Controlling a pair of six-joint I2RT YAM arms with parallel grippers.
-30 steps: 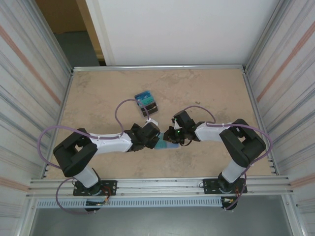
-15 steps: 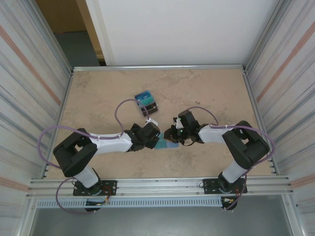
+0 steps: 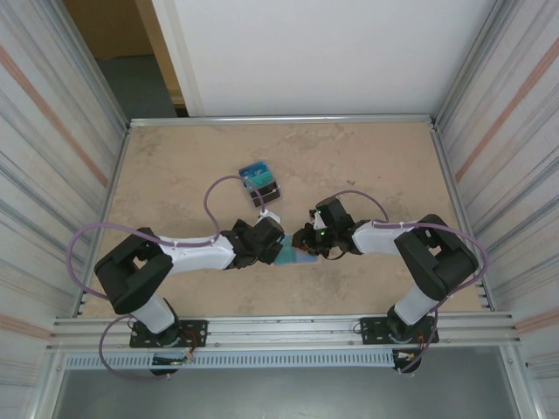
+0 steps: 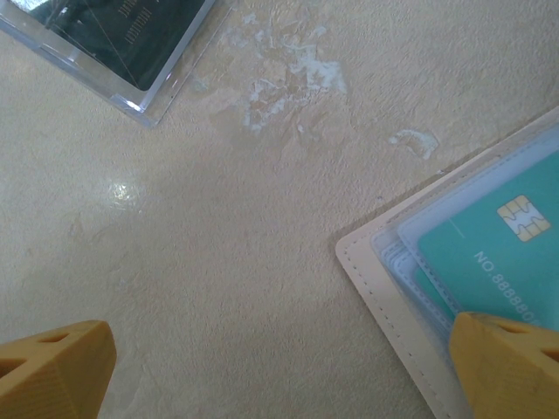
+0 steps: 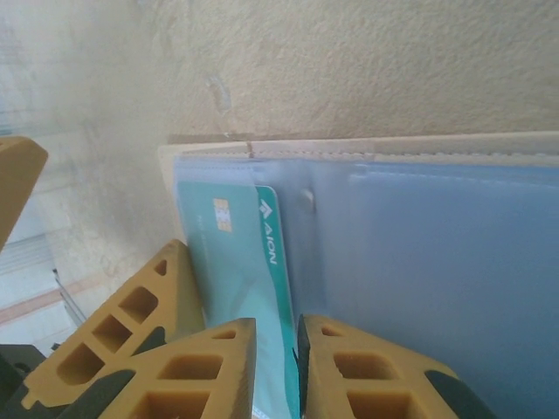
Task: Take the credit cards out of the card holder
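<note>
Both wrist views reveal a teal credit card (image 5: 234, 262); left claw (image 4: 279, 371) wide, right claw (image 5: 278, 349) narrow, grip unclear.

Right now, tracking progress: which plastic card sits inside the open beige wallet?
The teal rectangular chip card, in the glossy pale-blue sleeve; the other cards lie stacked apart.

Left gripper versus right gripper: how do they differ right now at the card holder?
The left gripper stands wide open; the right gripper is closed to a thin slit. The left gripper holds nothing, with one side just overlapping the card holder's beige edge; the right gripper is not yet pinching the edge of the teal card in the holder. Shared: both sit low at the card holder, from opposite sides.
</note>
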